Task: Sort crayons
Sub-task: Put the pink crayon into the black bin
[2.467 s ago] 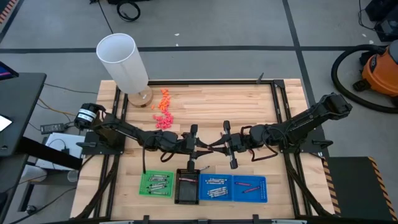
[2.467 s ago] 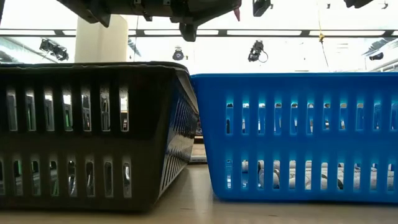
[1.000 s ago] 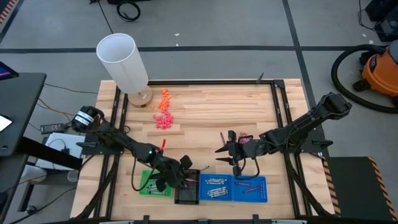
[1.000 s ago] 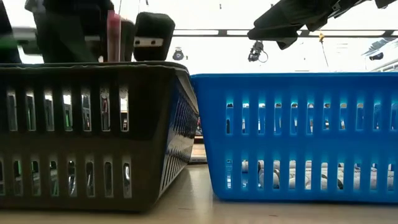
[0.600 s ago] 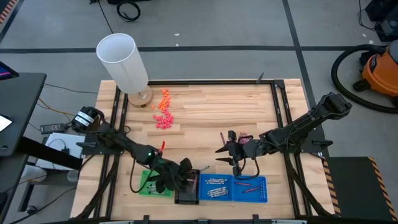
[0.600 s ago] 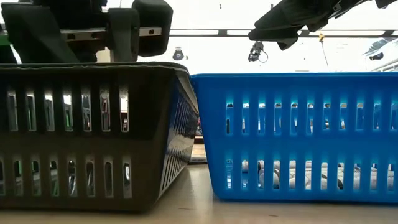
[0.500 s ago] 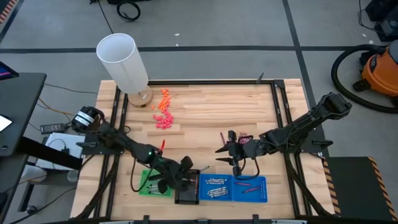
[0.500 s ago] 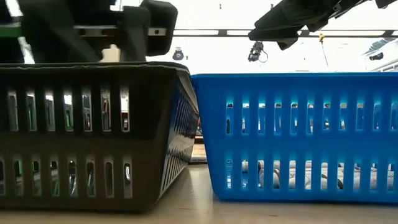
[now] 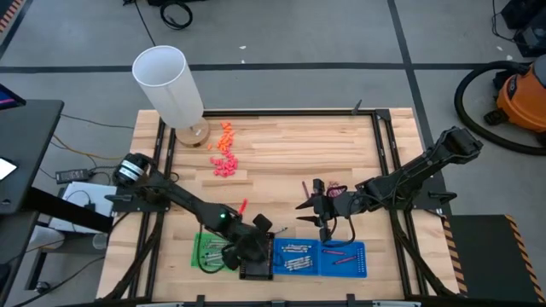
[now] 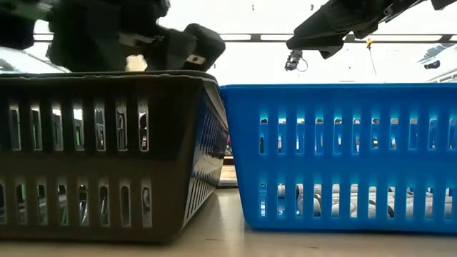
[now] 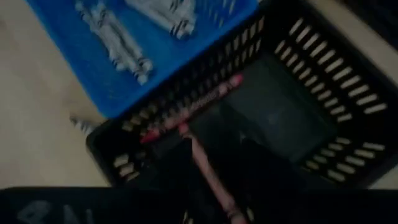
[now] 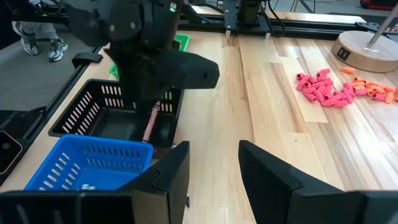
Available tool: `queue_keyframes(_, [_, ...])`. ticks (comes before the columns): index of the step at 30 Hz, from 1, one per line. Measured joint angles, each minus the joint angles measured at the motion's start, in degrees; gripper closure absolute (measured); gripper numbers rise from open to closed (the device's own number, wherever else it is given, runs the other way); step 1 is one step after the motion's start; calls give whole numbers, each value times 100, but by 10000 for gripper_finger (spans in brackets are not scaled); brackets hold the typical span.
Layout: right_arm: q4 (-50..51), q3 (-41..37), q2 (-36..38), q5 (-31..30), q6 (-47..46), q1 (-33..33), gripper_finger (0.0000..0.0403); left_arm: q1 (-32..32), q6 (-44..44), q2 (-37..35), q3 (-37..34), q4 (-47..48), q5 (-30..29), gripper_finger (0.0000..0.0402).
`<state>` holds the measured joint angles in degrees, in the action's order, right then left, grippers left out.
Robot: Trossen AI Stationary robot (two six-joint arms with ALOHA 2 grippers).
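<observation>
Green tray (image 9: 201,253) sits leftmost w/ grey crayons in it, partly covered by the left arm. Left gripper (image 9: 252,240) is over the black basket (image 9: 256,268); can't tell its finger state, blurred in low view and own fingers don't show in left wrist view. Left wrist view shows basket contents: two magenta crayons (image 11: 193,108), one along the basket wall, one leaning up toward the camera. Right wrist view shows that crayon (image 12: 150,125) standing in the basket under the left gripper, grip point hidden. Blue tray (image 9: 317,258) right of the basket: grey crayons (image 9: 296,257) left half, red ones (image 9: 341,256) right half. Right gripper (image 9: 317,205) hovers mid-table, fingers part open, empty. Pink lumps (image 9: 225,165) far left.
</observation>
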<state>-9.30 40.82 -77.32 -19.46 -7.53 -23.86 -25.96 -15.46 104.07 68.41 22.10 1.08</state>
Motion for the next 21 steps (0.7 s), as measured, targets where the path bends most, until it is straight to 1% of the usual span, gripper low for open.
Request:
queue_keyframes(5, [5, 0, -4, -60, -116, -12, 255, -28, 683, 413, 681, 851, -83, 258])
queue_keyframes(8, [48, 0, -21, -206, -324, -13, 255, -31, 1027, 603, 962, 1139, -108, 258])
queue_keyframes(11, [74, 0, -50, -380, -470, -37, 255, -30, 1368, 753, 1033, 1233, -159, 258])
queue_keyframes(16, [-19, -4, -178, -359, -449, -75, 255, 15, 1721, 839, 1028, 1272, -190, 258])
queue_keyframes(21, [-73, 2, -317, -345, -393, -94, 255, 17, 1769, 885, 999, 1269, -199, 258])
